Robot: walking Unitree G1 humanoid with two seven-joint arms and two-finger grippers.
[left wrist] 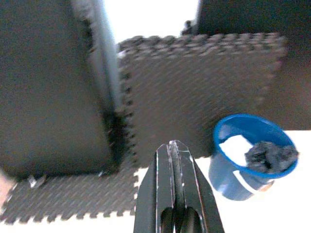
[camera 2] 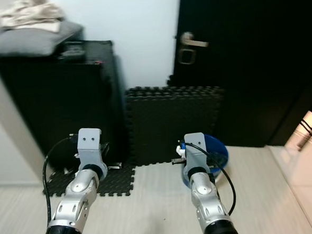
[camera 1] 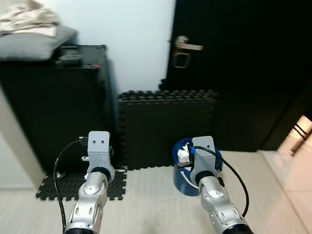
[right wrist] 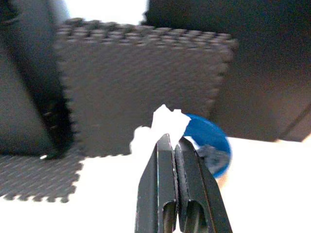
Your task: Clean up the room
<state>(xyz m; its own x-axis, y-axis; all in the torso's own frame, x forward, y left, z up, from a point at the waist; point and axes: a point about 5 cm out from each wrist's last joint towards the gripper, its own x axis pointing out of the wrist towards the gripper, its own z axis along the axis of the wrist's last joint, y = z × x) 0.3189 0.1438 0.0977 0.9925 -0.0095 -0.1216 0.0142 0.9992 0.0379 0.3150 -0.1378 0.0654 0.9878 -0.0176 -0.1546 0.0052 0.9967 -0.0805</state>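
Right gripper (right wrist: 175,141) clamped on white crumpled paper (right wrist: 158,127), held above floor near blue bin (right wrist: 210,145). Left gripper (left wrist: 174,148) fingers together, holding nothing. Bin at 1 o'clock on pale floor (camera 1: 150,202), dark trash (left wrist: 269,156) inside. Foam mat stack (camera 1: 167,124) leaning at 12 o'clock behind bin, flat mat (camera 1: 70,186) at 10. Black cabinet (camera 1: 55,107) at 11, grey cushion (camera 1: 32,45) on top. Black door (camera 1: 237,59) at 1.
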